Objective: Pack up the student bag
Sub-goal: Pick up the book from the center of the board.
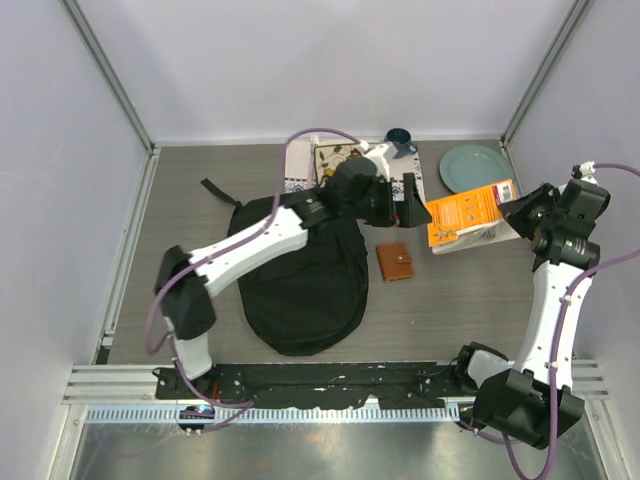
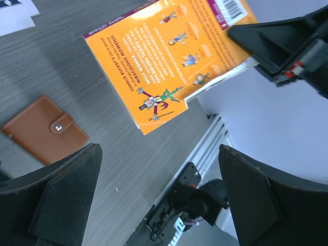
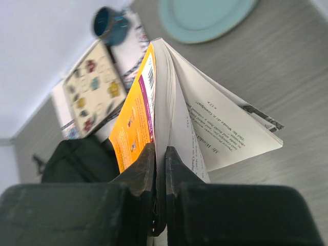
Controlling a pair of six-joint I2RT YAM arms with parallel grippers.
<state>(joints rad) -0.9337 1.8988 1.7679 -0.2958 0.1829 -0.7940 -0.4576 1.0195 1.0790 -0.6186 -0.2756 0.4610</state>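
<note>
My top eye looks steeply down from behind my bases over the whole table (image 1: 450,300). My left wrist eye hangs near the brown wallet (image 2: 46,130), and my right wrist eye peers close along my right gripper (image 3: 160,154). All three share the orange book (image 1: 470,212).

1. Large black bag (image 1: 305,295) of soft fabric, rounded in outline, slumped flat.
2. Broad rounded end nearest the front, narrower end farther back, with a black strap (image 1: 215,190) trailing out from it.
3. Lying just left of the left gripper (image 1: 408,203) and nearer; well apart from the right gripper (image 1: 515,212).
4. Zipped or unzipped: cannot tell.
</note>
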